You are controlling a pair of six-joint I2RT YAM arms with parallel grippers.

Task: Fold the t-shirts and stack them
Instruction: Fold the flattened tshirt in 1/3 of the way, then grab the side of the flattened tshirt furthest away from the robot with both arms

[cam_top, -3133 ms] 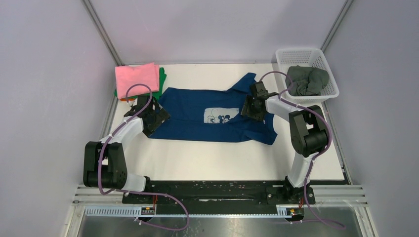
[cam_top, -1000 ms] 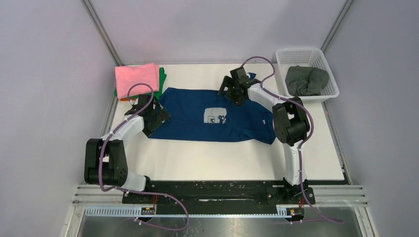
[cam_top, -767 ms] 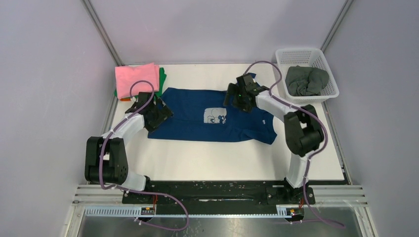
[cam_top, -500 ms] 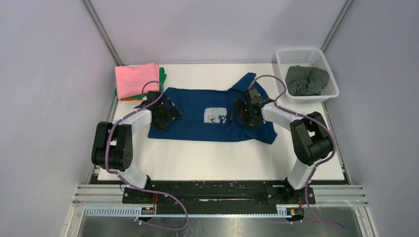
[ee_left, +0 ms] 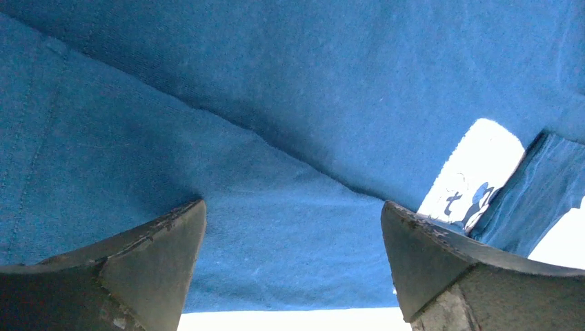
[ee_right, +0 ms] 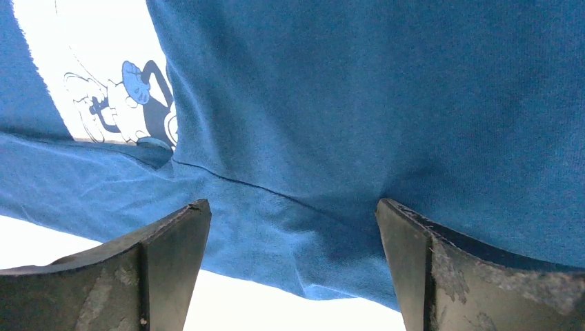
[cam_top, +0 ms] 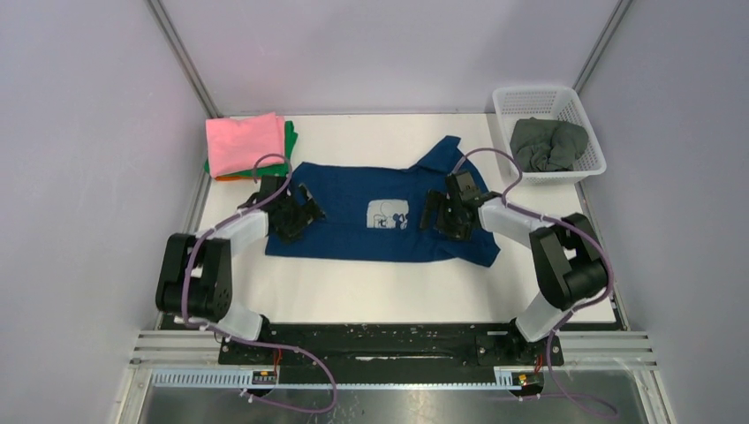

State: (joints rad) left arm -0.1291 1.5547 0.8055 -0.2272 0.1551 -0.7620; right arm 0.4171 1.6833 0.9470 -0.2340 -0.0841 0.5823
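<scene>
Navy t-shirt (cam_top: 340,190) spread flat, pink t-shirt (cam_top: 245,141) far left, basket (cam_top: 533,94) right

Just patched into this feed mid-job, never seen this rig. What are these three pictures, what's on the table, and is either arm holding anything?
Two robot arms are bolted at the near edge of a white table, each ending in a two-finger gripper. The wide picture looks down from above and behind them; the two close-ups come from wrist cameras, looking past each arm's own fingers. On it a navy blue t-shirt with a pale cartoon print lies spread out. The left gripper is over its left end, the right gripper just right of the print. Both are open, gripping nothing. Far left, a folded pink t-shirt lies on a green t-shirt and an orange t-shirt. Far right, a white plastic mesh basket holds a crumpled dark grey-green t-shirt.
</scene>
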